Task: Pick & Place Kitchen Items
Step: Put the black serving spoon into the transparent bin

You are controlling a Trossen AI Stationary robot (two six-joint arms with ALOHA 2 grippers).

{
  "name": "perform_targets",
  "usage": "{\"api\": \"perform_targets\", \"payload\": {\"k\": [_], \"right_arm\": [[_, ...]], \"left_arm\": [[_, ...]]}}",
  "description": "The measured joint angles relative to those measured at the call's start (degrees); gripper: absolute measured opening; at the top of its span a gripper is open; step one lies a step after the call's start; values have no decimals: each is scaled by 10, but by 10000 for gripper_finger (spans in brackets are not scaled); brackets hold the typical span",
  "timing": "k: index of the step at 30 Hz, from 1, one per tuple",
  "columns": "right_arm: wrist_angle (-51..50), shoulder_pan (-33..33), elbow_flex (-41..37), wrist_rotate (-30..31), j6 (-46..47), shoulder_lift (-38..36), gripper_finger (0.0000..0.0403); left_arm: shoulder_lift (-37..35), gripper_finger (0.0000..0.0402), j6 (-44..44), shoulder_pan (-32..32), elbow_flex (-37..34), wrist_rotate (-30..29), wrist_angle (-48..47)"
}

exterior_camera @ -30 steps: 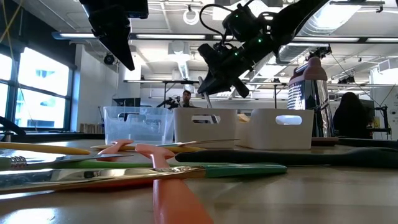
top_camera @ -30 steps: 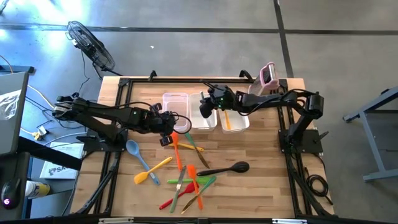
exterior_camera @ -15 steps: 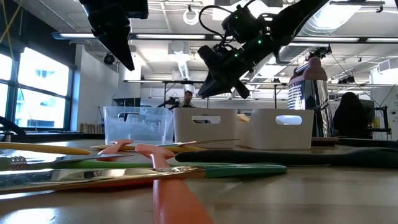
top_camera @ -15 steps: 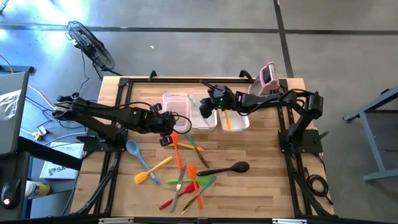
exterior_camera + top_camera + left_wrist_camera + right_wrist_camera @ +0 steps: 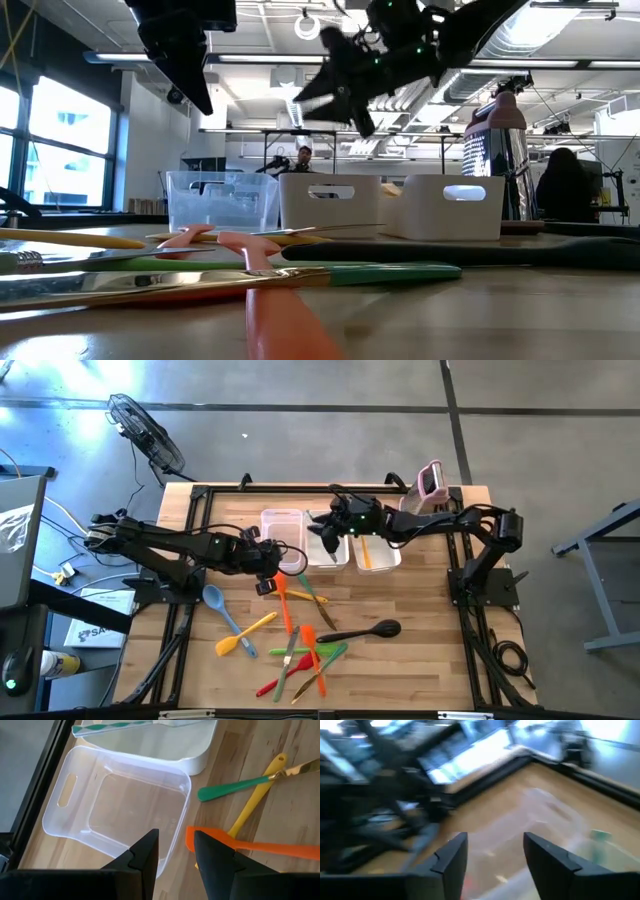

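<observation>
The left gripper (image 5: 268, 573) is hovering above the table (image 5: 430, 660) just beside the near edge of the clear tub (image 5: 282, 525); in the left wrist view its fingers (image 5: 145, 851) are standing slightly apart with nothing between them, over the orange spatula (image 5: 260, 848) whose head is lying next to the tub's corner. The right gripper (image 5: 322, 532) is hanging over the middle white tub (image 5: 338, 556), raised well above it in the low view; its fingers (image 5: 451, 852) are standing apart and holding nothing. A third tub (image 5: 385, 555) is sitting just beside the middle one, with an orange utensil (image 5: 365, 552) lying inside it. The remaining kitchen items are lying scattered on the table in front of the tubs: a blue spoon (image 5: 218, 603), a yellow spatula (image 5: 247, 633), a black spoon (image 5: 364, 630), a green turner (image 5: 310, 651), and a red utensil (image 5: 268, 687), several crossing one another. A pink-and-white gadget (image 5: 431, 482) is standing at the far right corner. A person (image 5: 304, 158) is showing in the room beyond.
</observation>
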Motion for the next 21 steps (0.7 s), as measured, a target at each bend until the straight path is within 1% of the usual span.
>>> {"api": "perform_targets", "payload": {"k": [1, 3, 7, 10, 12, 14, 15, 17, 21], "right_arm": [[7, 3, 0, -27, 1, -7, 195], [30, 11, 0, -99, 5, -21, 210], [64, 33, 0, -286, 5, -57, 225], [50, 57, 0, -413, 4, -86, 226], [19, 77, 0, -467, 2, -104, 226], [-37, 99, 0, -487, -14, -121, 226], [-72, 110, 0, -483, -24, -129, 226], [-143, 130, 0, -459, -46, -142, 226], [-308, 170, 0, -375, -75, -156, 226]], "left_arm": [[0, 121, 0, 0, 0, 0, -1], [0, 121, 0, 0, 0, 0, -4], [0, 121, 0, 0, 0, 0, -16], [0, 121, 0, 0, 0, 5, -24], [0, 121, 0, 0, 0, 17, -29], [0, 121, 0, 0, 0, 23, -29], [0, 121, 0, 0, 0, 28, -29], [0, 121, 0, 0, 0, 33, -29], [0, 121, 0, 0, 0, 33, -29]]}}
